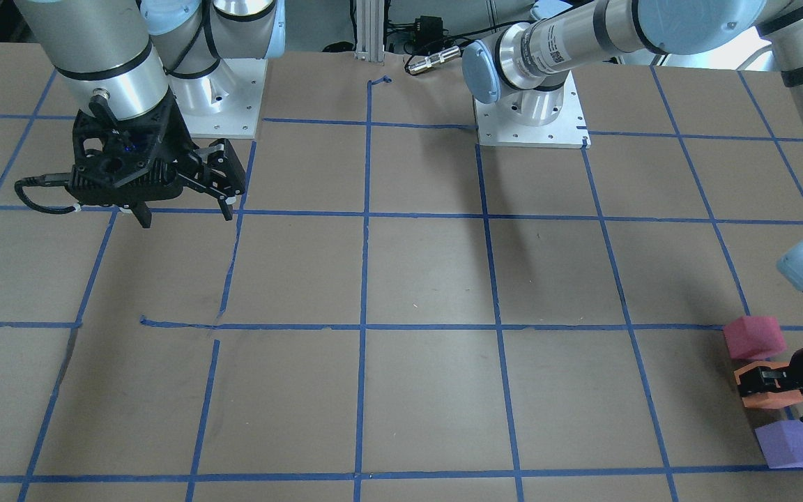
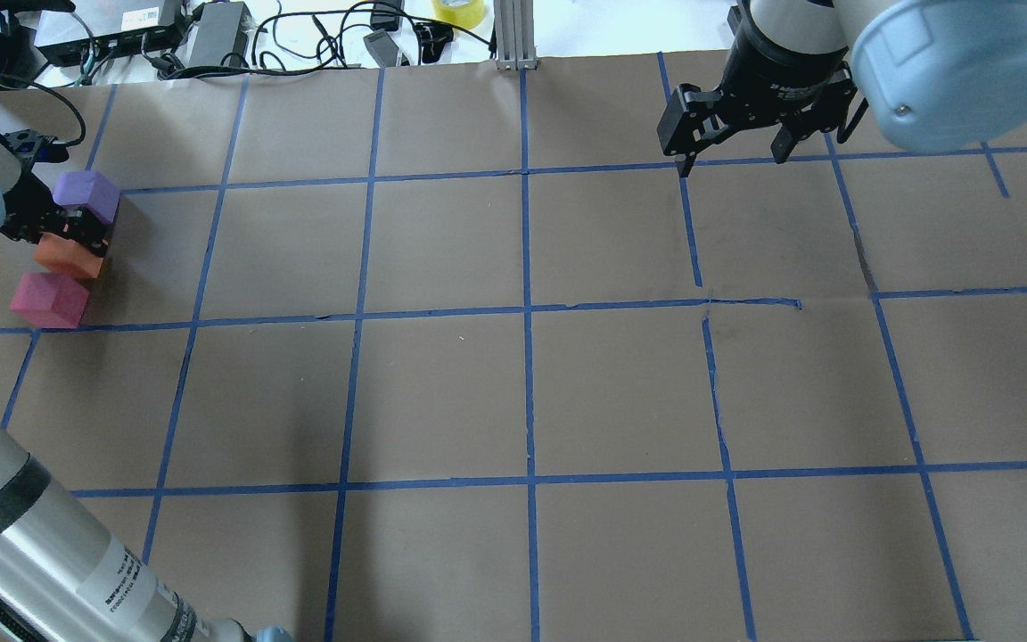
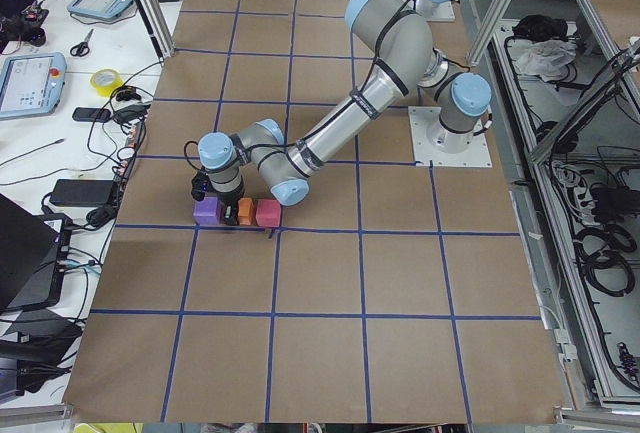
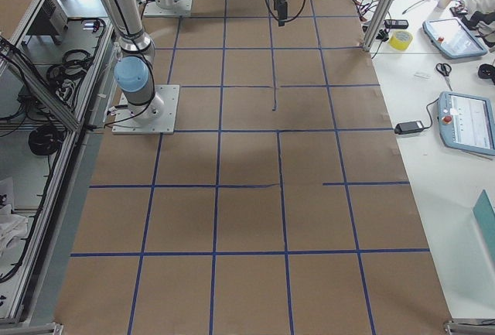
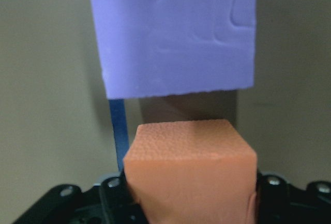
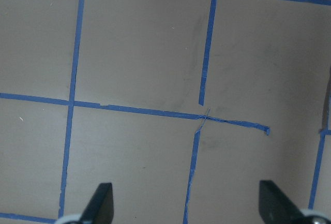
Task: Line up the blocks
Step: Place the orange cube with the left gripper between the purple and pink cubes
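Three foam cubes stand in a short row at the table's left end: pink (image 1: 753,336) (image 2: 48,300), orange (image 1: 771,400) (image 2: 68,259) and purple (image 1: 792,443) (image 2: 86,192). The row also shows in the exterior left view: purple (image 3: 207,210), orange (image 3: 246,211), pink (image 3: 268,213). My left gripper (image 1: 767,382) (image 2: 77,237) is low at the table and opening around the orange cube (image 5: 191,154), with the purple cube (image 5: 176,32) just beyond it. My right gripper (image 1: 185,202) (image 2: 732,156) (image 6: 189,206) is open and empty, held above the table far from the cubes.
Brown paper with a blue tape grid (image 2: 527,308) covers the table. The two arm bases (image 1: 530,115) (image 1: 217,104) stand at the robot's side. Cables and electronics (image 2: 210,27) lie beyond the far edge. The cubes sit close to the table's left end.
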Controlling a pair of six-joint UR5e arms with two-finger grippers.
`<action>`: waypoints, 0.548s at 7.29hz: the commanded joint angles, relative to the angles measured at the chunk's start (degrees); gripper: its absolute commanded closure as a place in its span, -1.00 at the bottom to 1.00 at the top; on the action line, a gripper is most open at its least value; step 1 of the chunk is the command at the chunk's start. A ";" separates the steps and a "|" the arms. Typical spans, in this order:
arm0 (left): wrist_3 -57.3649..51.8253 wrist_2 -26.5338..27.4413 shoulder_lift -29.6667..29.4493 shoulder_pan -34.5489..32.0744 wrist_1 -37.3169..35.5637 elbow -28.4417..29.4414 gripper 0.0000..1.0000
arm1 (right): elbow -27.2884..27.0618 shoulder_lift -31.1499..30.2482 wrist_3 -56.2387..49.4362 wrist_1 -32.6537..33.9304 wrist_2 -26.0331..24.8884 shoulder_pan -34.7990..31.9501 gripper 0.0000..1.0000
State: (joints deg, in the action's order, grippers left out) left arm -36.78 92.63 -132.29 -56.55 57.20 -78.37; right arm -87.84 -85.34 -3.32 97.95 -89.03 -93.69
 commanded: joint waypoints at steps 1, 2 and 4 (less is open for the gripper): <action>-0.22 0.36 -0.16 0.03 -0.15 0.50 -1.00 | -0.67 -0.09 -0.02 0.31 0.08 0.09 -1.00; -0.31 0.45 -0.16 0.12 -0.16 0.68 -1.00 | -0.58 -0.27 0.32 0.31 0.00 0.18 -1.00; -0.13 0.45 0.02 0.73 -0.24 1.29 -1.00 | -0.49 -0.36 0.33 0.13 0.00 0.09 -1.00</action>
State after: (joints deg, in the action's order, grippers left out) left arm -37.03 93.05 -132.38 -56.11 56.99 -77.41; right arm -88.36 -85.60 -3.03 98.22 -89.02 -93.55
